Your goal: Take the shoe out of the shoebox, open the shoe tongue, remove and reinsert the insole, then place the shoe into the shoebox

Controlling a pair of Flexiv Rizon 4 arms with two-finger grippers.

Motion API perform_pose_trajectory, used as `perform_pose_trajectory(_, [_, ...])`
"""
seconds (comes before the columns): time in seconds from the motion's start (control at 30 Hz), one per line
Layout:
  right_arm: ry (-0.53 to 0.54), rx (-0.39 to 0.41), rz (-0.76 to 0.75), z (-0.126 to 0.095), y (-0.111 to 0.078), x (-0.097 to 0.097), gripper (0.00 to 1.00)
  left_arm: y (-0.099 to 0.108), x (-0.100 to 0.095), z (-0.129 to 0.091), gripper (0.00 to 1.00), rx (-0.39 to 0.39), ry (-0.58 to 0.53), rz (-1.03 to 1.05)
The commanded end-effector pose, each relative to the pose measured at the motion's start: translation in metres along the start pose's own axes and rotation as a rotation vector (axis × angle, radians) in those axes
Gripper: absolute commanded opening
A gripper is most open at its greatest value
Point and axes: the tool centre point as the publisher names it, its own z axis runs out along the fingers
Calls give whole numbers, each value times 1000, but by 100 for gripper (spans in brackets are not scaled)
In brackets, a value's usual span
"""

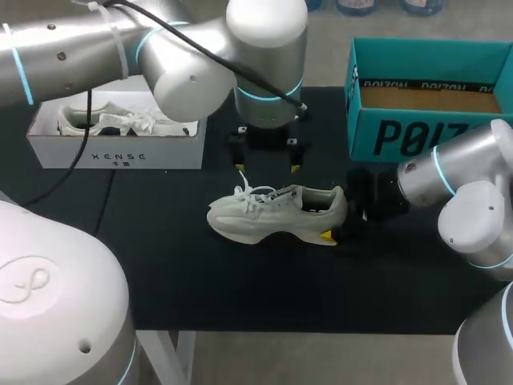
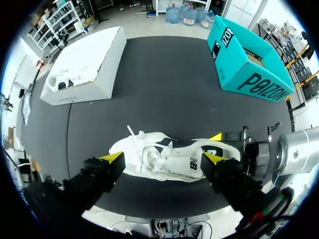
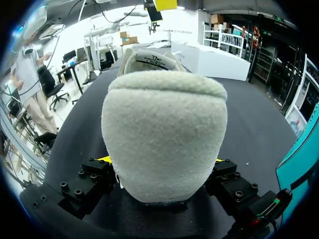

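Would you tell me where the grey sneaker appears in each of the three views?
Head view: sneaker in the middle of the table.
Left wrist view: sneaker under the open left tool.
Right wrist view: heel gripped by the right tool.
Shared landmark: teal shoebox.

The shoe (image 1: 276, 212) is pale cloth mesh with woven laces. Its heel looks fuzzy, like suede or felt, and the sole is smooth and matt. The table (image 1: 160, 273) has a matt black cover. The teal box (image 1: 425, 132), far right, is smooth printed cardboard, bare brown inside. The white box (image 1: 116, 151), far left, is matt card. The left arm (image 1: 72, 56) and right arm (image 1: 473, 172) are satin silver metal with glossy white caps. The left hand (image 2: 163, 158) and right hand (image 3: 160, 160) are matt black with yellow tips.
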Motion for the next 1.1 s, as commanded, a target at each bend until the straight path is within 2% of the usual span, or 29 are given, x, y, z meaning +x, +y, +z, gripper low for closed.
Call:
perform_pose_trajectory(0.03, [-1,1,1,5,-1,0,0,-10,31,20,100,-37,-17,36])
perform_pose_trajectory(0.3, [-1,1,1,5,-1,0,0,8,44,25,100,-52,1,94])
perform_pose_trajectory(0.5, [-1,1,1,5,-1,0,0,25,37,33,100,-80,1,73])
perform_pose_trajectory(0.77, [-1,1,1,5,-1,0,0,29,38,43,100,-108,-32,72])
perform_pose_trajectory(0.9, [-1,1,1,5,-1,0,0,32,31,43,100,-117,-58,57])
perform_pose_trajectory(0.97, [-1,1,1,5,-1,0,0,35,23,43,100,-134,-107,53])
perform_pose_trajectory(1.07, [-1,1,1,5,-1,0,0,38,13,41,96,-143,-150,33])
perform_pose_trajectory(1.1, [-1,1,1,5,-1,0,0,39,11,40,91,-141,-158,25])
